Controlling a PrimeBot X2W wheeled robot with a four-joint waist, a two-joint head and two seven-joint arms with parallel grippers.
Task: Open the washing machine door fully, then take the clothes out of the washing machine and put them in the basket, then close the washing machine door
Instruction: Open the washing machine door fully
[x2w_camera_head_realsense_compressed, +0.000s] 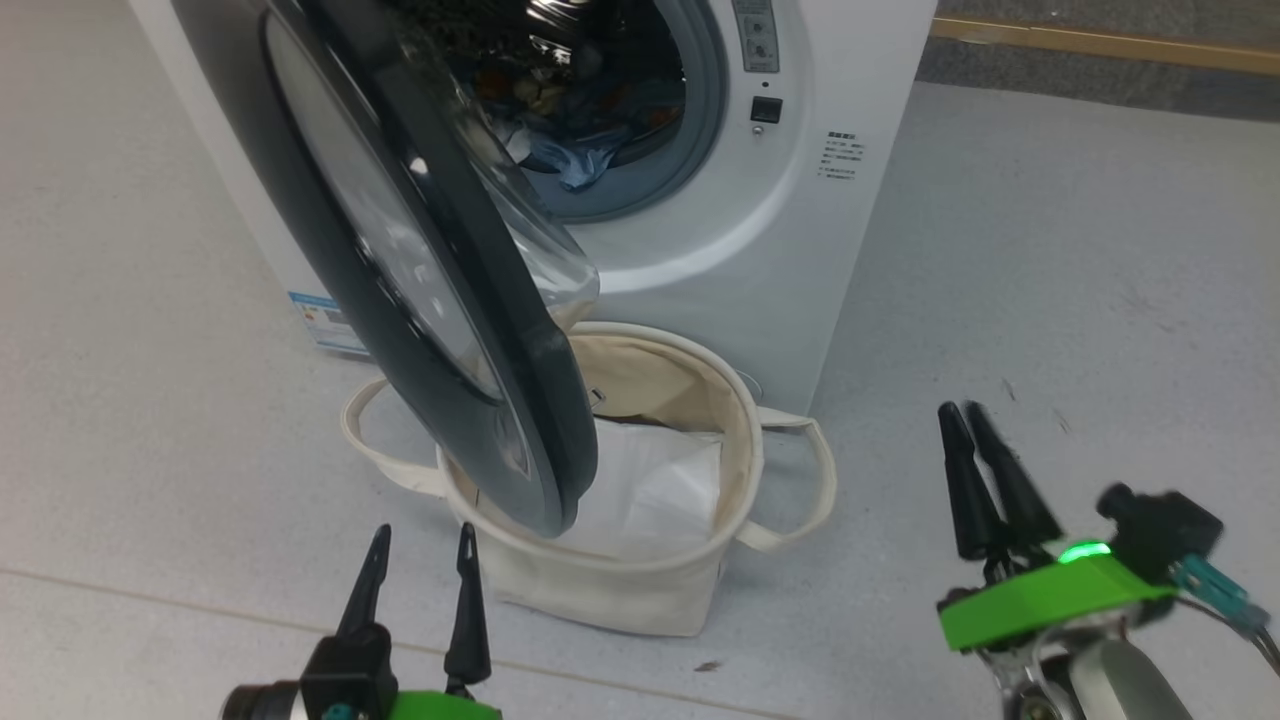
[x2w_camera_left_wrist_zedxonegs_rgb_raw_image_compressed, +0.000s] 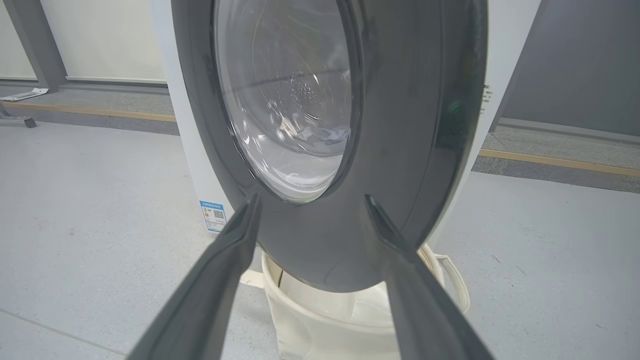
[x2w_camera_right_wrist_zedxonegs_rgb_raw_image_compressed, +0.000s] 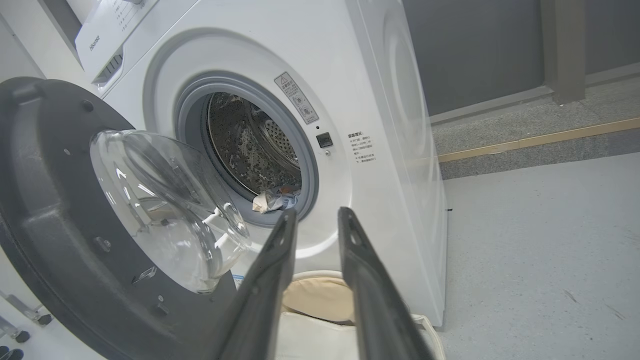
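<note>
The white washing machine (x2w_camera_head_realsense_compressed: 800, 250) stands with its round black door (x2w_camera_head_realsense_compressed: 540, 400) swung out over the cream basket (x2w_camera_head_realsense_compressed: 600, 590). Blue patterned clothes (x2w_camera_head_realsense_compressed: 580, 150) lie inside the drum mouth, also seen low in the drum as clothes (x2w_camera_right_wrist_zedxonegs_rgb_raw_image_compressed: 275, 200). My left gripper (x2w_camera_head_realsense_compressed: 423, 530) is open just in front of the door's lower edge, not touching it; the left gripper (x2w_camera_left_wrist_zedxonegs_rgb_raw_image_compressed: 312, 197) frames the door (x2w_camera_left_wrist_zedxonegs_rgb_raw_image_compressed: 400, 125). My right gripper (x2w_camera_head_realsense_compressed: 960, 408) hovers over the floor right of the basket, slightly open and empty. The right gripper (x2w_camera_right_wrist_zedxonegs_rgb_raw_image_compressed: 317, 211) points at the machine (x2w_camera_right_wrist_zedxonegs_rgb_raw_image_compressed: 350, 75).
A flat white sheet (x2w_camera_head_realsense_compressed: 650, 490) lies in the basket, whose rim sits under the door's glass bowl (x2w_camera_right_wrist_zedxonegs_rgb_raw_image_compressed: 165, 210). A blue sticker (x2w_camera_head_realsense_compressed: 325, 325) marks the machine's lower left. Grey floor spreads left and right; a raised kerb with a yellow strip (x2w_camera_head_realsense_compressed: 1100, 45) runs behind.
</note>
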